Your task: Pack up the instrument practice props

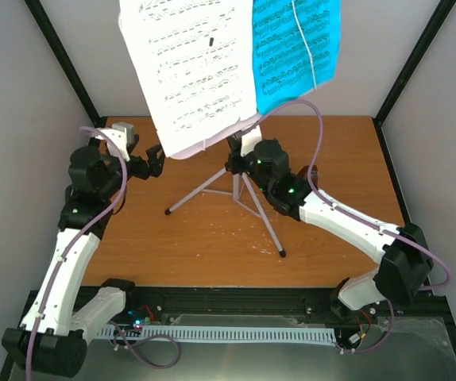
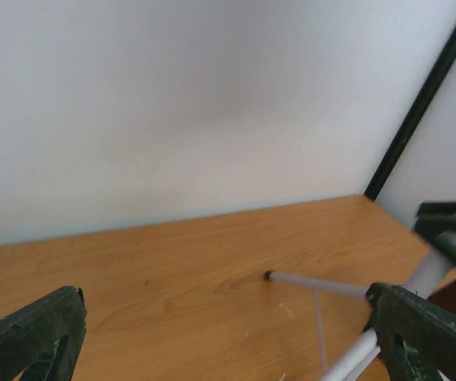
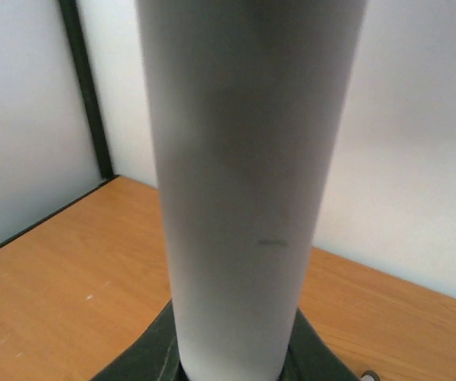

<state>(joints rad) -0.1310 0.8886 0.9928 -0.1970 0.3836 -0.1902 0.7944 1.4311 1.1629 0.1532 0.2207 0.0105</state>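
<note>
step in hand: steadying the music stand so its papers can come off, judging by the grip.
music stand: upright on spread tripod legs, middle of the table, nearer the far edge.
papers: white sheet music and teal booklet side by side on the desk.
right gripper: clamped on the stand pole above the leg hub.
left gripper: jaws spread wide, empty, just left of the stand.
next move: probably the left gripper rises to the sheet music's lower edge; this calls for a light pinch.
metronome: partly in view behind the right arm.
</note>
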